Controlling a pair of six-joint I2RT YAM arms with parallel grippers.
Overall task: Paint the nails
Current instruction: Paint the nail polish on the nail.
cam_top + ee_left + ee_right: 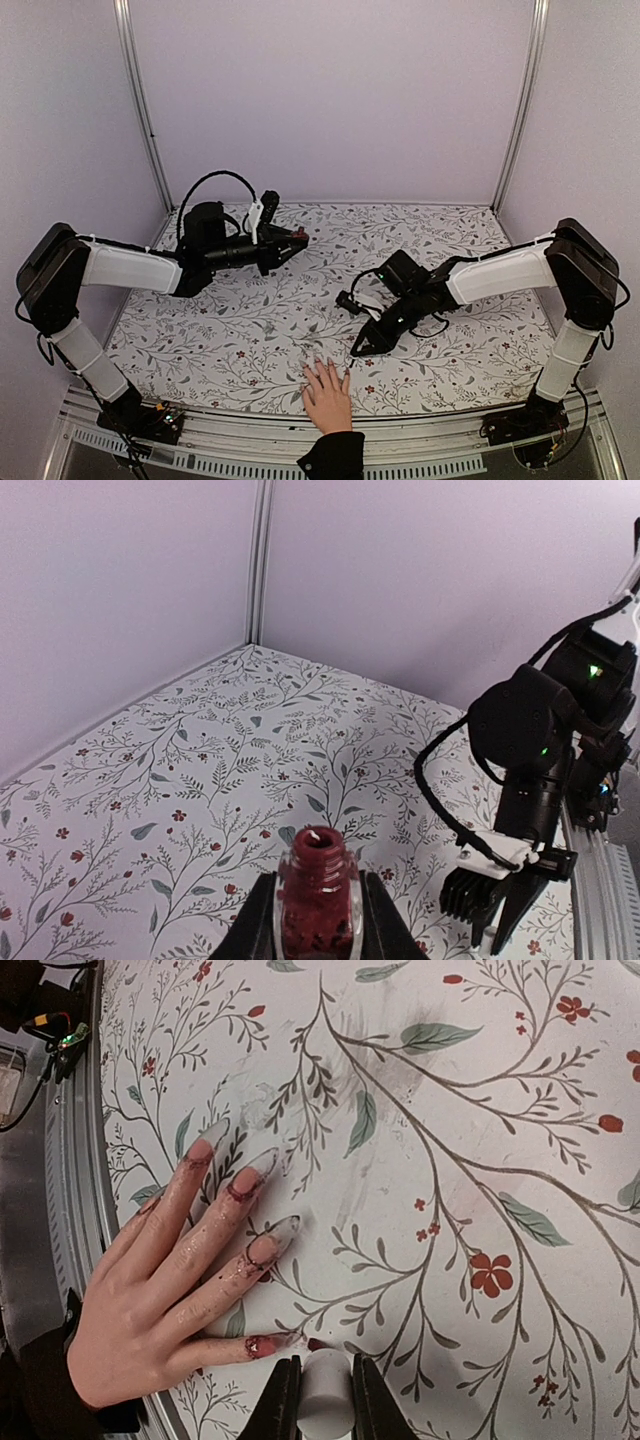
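**Right gripper beside the hand, cap gripped, nearest nail just to its left**

In the right wrist view the right gripper (320,1368) sits at the bottom edge, closed narrowly on a white cap (326,1400); the brush's dark-red tip shows just past it. The hand (140,1300) lies flat on the floral table (470,1160) at lower left. Its fingers run up and right, and red smears mark the skin. 4 long pale nails (283,1228) show, and the lowest one points almost level toward the cap, just beside it, with the brush tip between. The other 3 fan away to the upper left, so reaching them would likely mean crossing over the nearest finger. The left gripper (318,880), at upper left of the top view and well apart, clamps the open dark-red bottle (318,925). The right arm is clearly nearer.
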